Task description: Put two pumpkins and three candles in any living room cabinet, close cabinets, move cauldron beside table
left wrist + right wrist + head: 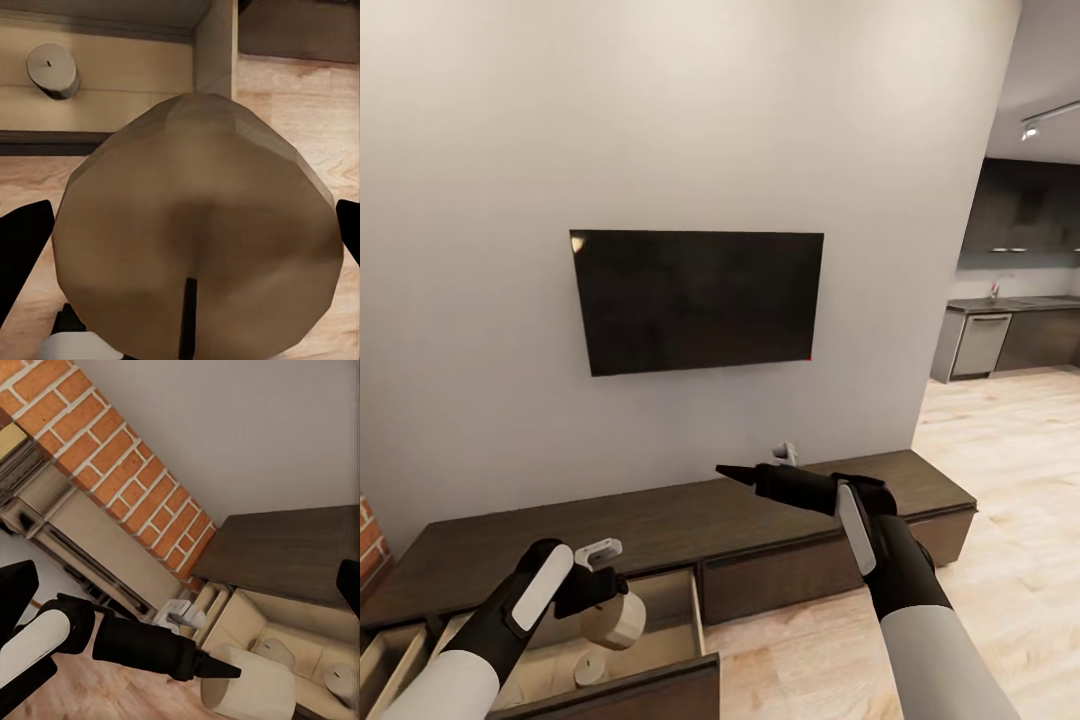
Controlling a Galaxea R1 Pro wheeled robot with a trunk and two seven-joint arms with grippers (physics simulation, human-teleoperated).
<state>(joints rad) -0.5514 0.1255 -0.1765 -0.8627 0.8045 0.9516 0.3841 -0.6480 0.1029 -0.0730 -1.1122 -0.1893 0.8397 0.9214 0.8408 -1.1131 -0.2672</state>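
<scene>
My left gripper (600, 582) is shut on a squat cream-beige candle (615, 620), held just above an open drawer (672, 600) of the long dark-brown cabinet (690, 520). Up close, that candle (195, 240) sits between the black fingers (22, 255). A second candle (590, 668) stands on the drawer's pale floor, and two candles (274, 649) (341, 679) rest there in the right wrist view. My right gripper (732, 473) hovers open and empty over the cabinet top, pointing left. The pumpkins, cauldron and coffee table are out of view.
A black TV (700, 300) hangs on the grey wall above the cabinet. Another drawer (390, 660) stands open at the far left beside a brick wall (368, 550). Nothing sits on the cabinet top. Wooden floor and a kitchen (1010, 330) lie to the right.
</scene>
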